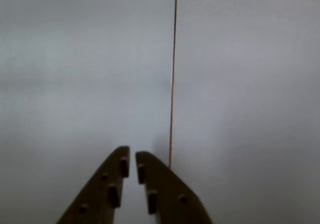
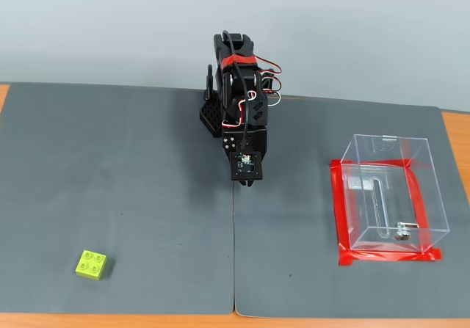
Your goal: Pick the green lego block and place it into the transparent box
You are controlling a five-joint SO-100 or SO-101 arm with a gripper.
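Green lego block (image 2: pixel 90 264): lies on the counter (image 2: pixel 117 174) near its front-left corner in the fixed view, well apart from the folded arm's pincer (image 1: pixel 132 157), leftward and toward the camera; square, no long axis. Transparent box (image 2: pixel 389 196): empty, far right. Pincer: nearly closed, holding nothing; no legible writing.

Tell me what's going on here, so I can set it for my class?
A small black robot arm sits folded at the back of a grey mat. Its hand is empty, with the fingers nearly together over bare mat in the wrist view. The green lego block lies untouched at the front left in the fixed view. The transparent box stands empty on the right, inside a red tape frame. Nothing has been picked up yet.
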